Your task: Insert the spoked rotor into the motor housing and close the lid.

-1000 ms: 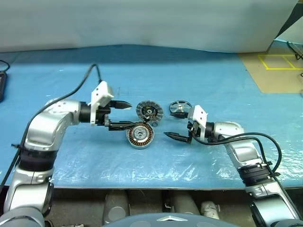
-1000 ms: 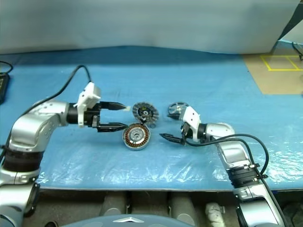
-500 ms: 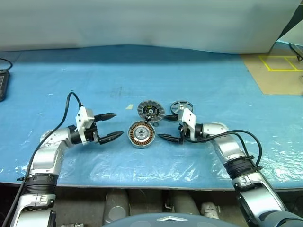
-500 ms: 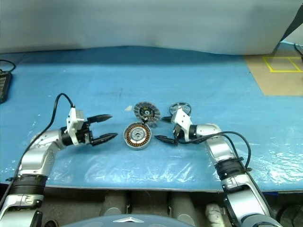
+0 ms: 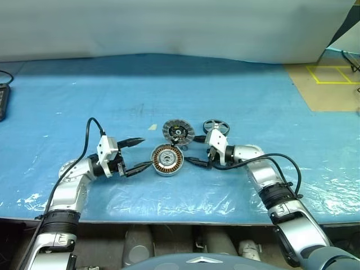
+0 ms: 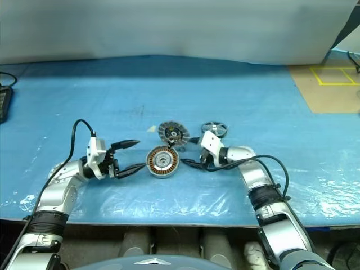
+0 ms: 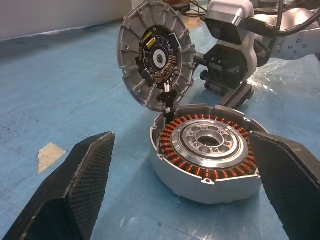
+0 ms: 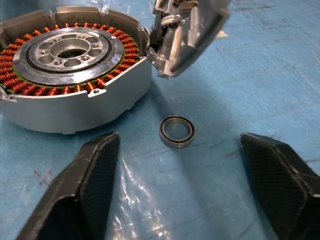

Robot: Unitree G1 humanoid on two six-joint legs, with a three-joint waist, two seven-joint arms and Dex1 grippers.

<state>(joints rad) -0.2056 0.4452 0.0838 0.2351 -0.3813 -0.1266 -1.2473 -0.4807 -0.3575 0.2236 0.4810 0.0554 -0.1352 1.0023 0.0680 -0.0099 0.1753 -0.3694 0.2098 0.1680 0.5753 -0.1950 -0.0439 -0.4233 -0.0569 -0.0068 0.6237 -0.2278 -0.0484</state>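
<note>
Blue table (image 5: 236, 101) — both grippers, left (image 5: 139, 154) and right (image 5: 197, 150), gape empty beside the motor housing (image 5: 167, 160).

You've got one motor housing (image 5: 167, 160), one lid (image 5: 178, 132), one spoked rotor (image 5: 216, 126) and one small bearing ring (image 8: 176, 131) on the blue surface (image 5: 253, 107). One scrap of tape (image 5: 152, 127) too. Two grippers: left gripper (image 5: 137, 154), right gripper (image 5: 196, 150).

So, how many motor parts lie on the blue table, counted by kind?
Motor housing: 1
Lid, standing tilted at the housing's edge: 1
Spoked rotor: 1
Small loose ring: 1
Total: 4
</note>
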